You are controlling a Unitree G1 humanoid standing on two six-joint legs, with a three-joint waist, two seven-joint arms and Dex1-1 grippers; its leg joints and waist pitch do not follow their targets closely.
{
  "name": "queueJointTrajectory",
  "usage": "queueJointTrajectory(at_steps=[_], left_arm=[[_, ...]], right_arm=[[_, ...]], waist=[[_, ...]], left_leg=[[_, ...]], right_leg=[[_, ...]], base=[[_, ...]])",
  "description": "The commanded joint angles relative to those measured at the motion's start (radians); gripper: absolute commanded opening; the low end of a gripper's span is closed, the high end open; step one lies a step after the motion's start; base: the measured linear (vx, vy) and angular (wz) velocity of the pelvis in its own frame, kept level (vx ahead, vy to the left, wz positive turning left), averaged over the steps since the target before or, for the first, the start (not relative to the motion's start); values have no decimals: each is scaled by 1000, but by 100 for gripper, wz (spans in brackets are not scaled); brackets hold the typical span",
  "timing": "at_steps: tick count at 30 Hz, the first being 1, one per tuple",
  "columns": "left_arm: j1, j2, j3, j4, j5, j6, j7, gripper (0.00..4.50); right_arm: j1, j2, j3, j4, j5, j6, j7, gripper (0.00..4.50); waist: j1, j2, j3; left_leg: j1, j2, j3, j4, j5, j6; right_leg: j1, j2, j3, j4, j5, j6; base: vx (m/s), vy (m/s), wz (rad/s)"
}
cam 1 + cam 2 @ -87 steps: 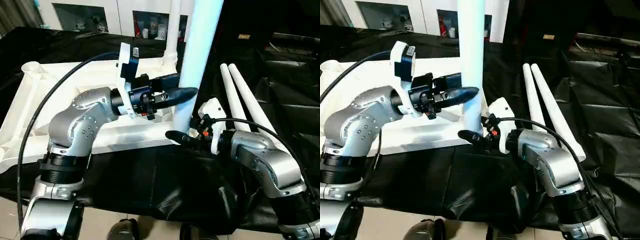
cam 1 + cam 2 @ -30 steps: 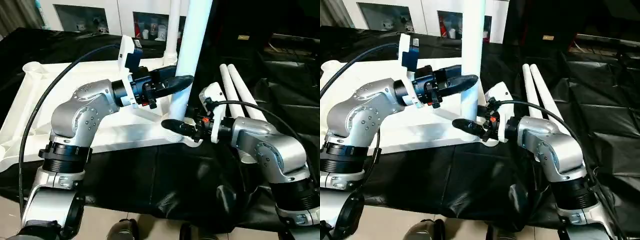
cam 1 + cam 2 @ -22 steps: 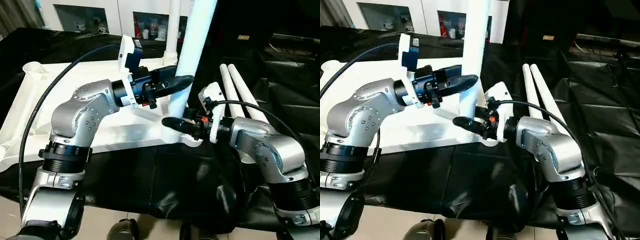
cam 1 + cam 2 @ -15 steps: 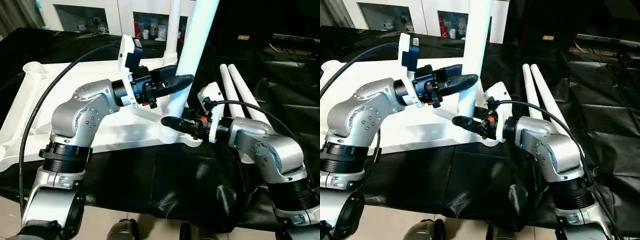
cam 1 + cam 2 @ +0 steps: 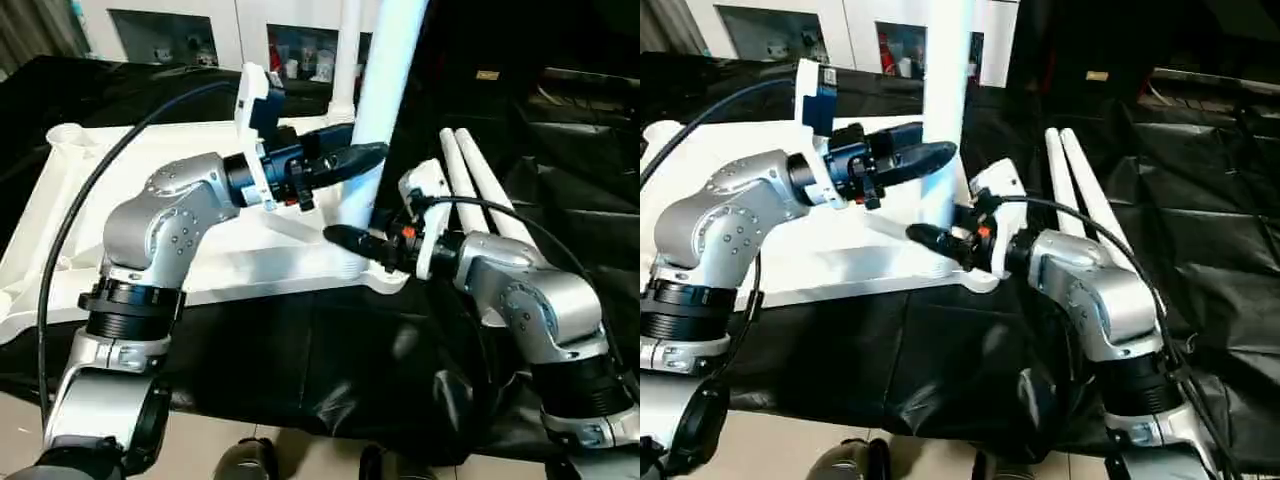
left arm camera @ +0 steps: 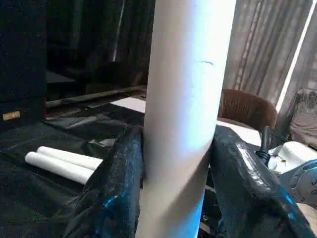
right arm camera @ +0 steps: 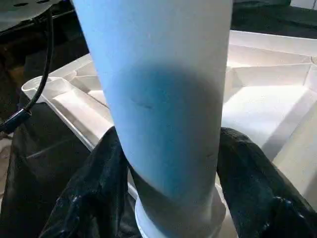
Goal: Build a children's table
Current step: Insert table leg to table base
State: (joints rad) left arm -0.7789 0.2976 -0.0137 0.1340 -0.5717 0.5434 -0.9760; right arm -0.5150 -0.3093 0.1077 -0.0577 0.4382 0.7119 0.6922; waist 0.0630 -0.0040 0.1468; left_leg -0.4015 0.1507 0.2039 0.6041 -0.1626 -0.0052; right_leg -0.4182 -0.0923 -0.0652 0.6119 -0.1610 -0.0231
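The white tabletop (image 5: pixel 60 200) lies upside down on black cloth. A white leg (image 5: pixel 392 60) stands nearly upright at its near right corner socket (image 5: pixel 378 280). My left gripper (image 5: pixel 378 153) is shut on this leg partway up, and the black fingers (image 6: pixel 124 183) press on both sides. My right gripper (image 5: pixel 332 234) is shut on the same leg just above the socket, with its fingers (image 7: pixel 94 188) hugging the foot. A second leg (image 5: pixel 346 60) stands at the far corner. Two loose legs (image 5: pixel 470 190) lie side by side on the cloth to the right.
Black cloth (image 5: pixel 330 370) covers the work surface and hangs over the front edge. White cabinets with glass doors (image 5: pixel 170 30) stand behind. Cables (image 5: pixel 80 220) loop from both wrists. A dark chair (image 6: pixel 247 109) stands in the background of the left wrist view.
The held leg leaned a little to the right at its top and now stands straighter. My right gripper sits slightly higher on it.
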Motion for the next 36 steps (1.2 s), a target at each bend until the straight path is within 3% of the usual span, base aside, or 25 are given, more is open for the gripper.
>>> queueJointTrajectory(at_steps=[1,9,15,16,18,21,24,25,28,29,31,34,36], left_arm=[[-15,3,6,-6,4,-4,-4,179],[-17,5,0,-1,5,-9,-10,179],[-20,-3,-1,16,19,-4,24,179],[-20,-3,-1,16,19,-4,24,214],[-24,-14,19,26,4,13,52,249],[-22,-33,38,35,8,-15,85,266],[-37,-105,129,95,-9,-102,209,294],[-43,-153,193,114,-56,-154,251,294],[-44,-171,221,129,-43,-173,333,294],[-30,-163,193,143,31,-234,366,294],[-19,-138,140,154,98,-270,347,294],[33,-17,-69,147,220,-229,139,294],[52,6,-117,149,252,-254,76,294]], right_arm=[[-16,-2,-18,7,-5,-2,-12,263],[-13,-7,-17,5,5,-4,4,203],[-9,-12,-16,-2,7,-16,17,196],[-9,-12,-16,-2,7,-16,17,196],[-18,1,-51,8,14,-37,-4,195],[-36,26,-99,31,22,-60,-47,194],[-76,60,-176,87,29,-87,-135,188],[-97,70,-213,119,36,-98,-170,188],[-110,69,-237,139,46,-98,-183,188],[-108,45,-224,141,40,-95,-150,188],[-106,30,-215,143,38,-84,-128,188],[-94,-33,-176,149,36,-25,-35,188],[-91,-52,-169,154,42,0,-9,187]], waist=[[6,0,-114],[6,0,-114],[5,-1,-113],[5,-1,-113],[5,-2,-113],[4,-1,-111],[2,-1,-110],[2,-5,-110],[2,-4,-111],[3,-5,-111],[2,-6,-110],[0,-4,-105],[0,-5,-102]], left_leg=[[30,70,-35,-64,-131,20],[30,70,-35,-63,-132,19],[30,71,-35,-63,-135,20],[30,70,-35,-63,-136,19],[30,70,-35,-63,-138,18],[29,69,-35,-62,-146,15],[30,68,-35,-62,-155,9],[29,67,-34,-61,-160,9],[27,66,-35,-60,-145,24],[27,66,-35,-60,-139,37],[27,66,-36,-61,-114,64],[30,69,-36,-65,-100,74],[30,68,-36,-66,-103,72]], right_leg=[[61,-68,51,-56,-164,-245],[61,-67,51,-56,-163,-245],[61,-67,51,-57,-168,-246],[61,-67,51,-56,-170,-245],[61,-67,51,-57,-172,-245],[59,-68,51,-60,-194,-242],[58,-68,50,-63,-199,-247],[60,-68,49,-65,-199,-248],[61,-64,49,-61,-167,-248],[62,-63,48,-62,-158,-241],[62,-61,49,-63,-151,-211],[57,-60,51,-60,-157,-200],[58,-63,51,-64,-167,-212]], base=[[0,0,0],[0,0,0],[0,0,0],[0,0,0],[0,0,0],[0,0,0],[0,0,0],[0,0,0],[0,0,0],[0,0,0],[0,0,0],[0,0,0],[0,0,0]])
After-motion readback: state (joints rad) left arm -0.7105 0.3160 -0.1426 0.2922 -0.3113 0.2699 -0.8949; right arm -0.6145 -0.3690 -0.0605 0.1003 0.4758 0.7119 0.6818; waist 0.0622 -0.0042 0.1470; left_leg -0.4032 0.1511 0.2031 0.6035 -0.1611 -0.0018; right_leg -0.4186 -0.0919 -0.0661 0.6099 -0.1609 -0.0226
